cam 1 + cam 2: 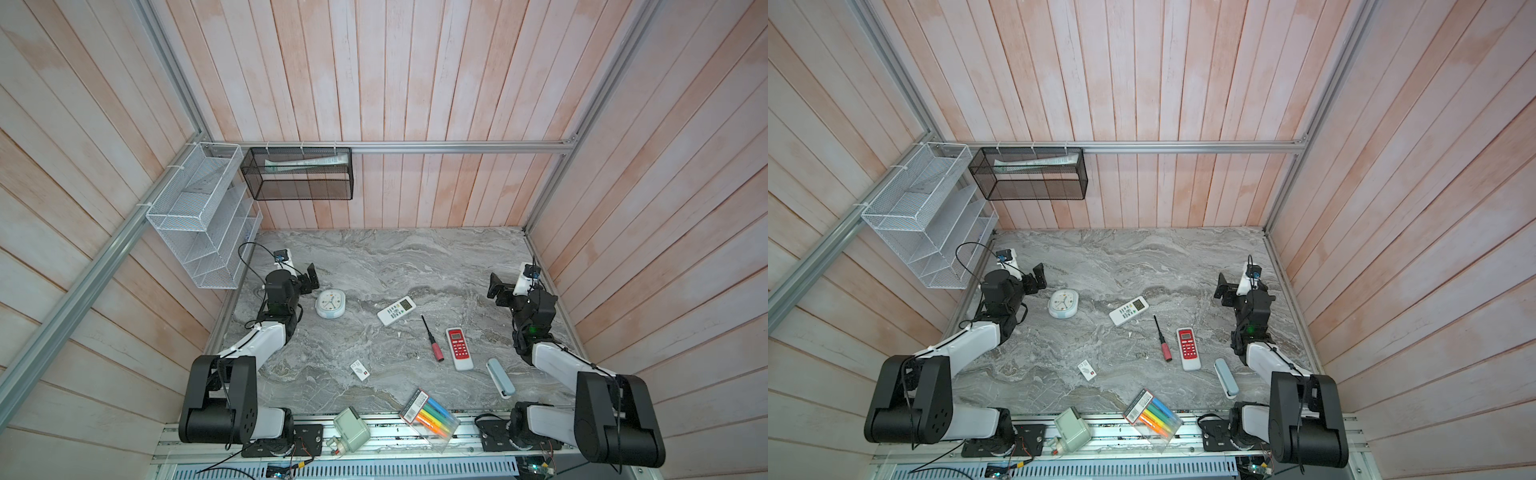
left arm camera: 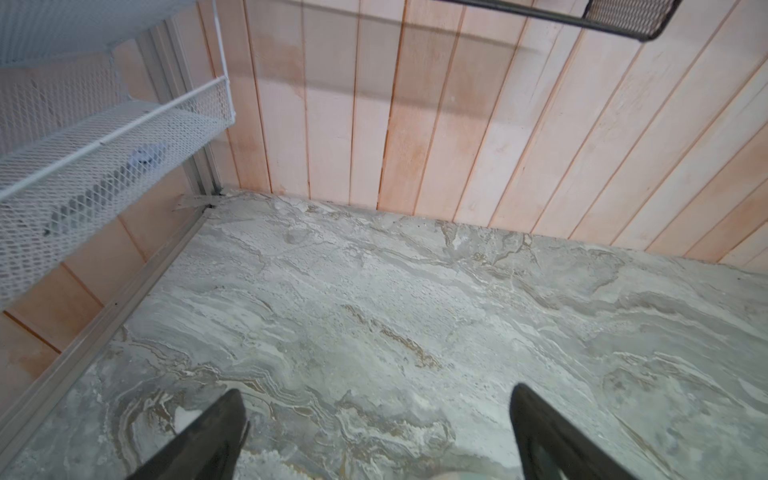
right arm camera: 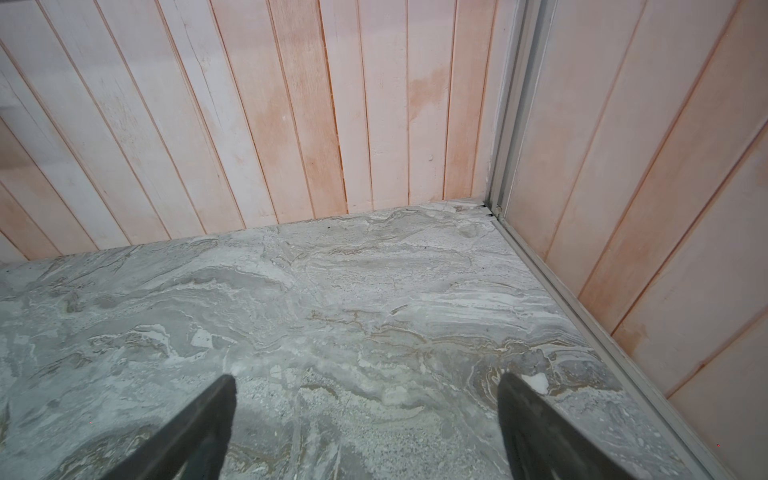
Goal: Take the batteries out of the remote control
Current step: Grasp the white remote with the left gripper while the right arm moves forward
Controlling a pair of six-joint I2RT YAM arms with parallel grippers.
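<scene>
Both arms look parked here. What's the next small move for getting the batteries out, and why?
Probably swing the right gripper toward the red remote, the remote nearer that arm. That gripper and the left gripper are open and empty, the remote lies buttons-up, and no batteries show, so its back likely needs turning up first.

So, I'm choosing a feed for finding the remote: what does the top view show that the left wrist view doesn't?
Only the top view: the white remote, the red remote, the screwdriver beside the red one, and the marker pack at the near edge. Only the left wrist view: a close look at the left tool, fingers spread, nothing held. Both: the marble table, the white mesh rack, the black mesh basket and the wooden wall.
</scene>
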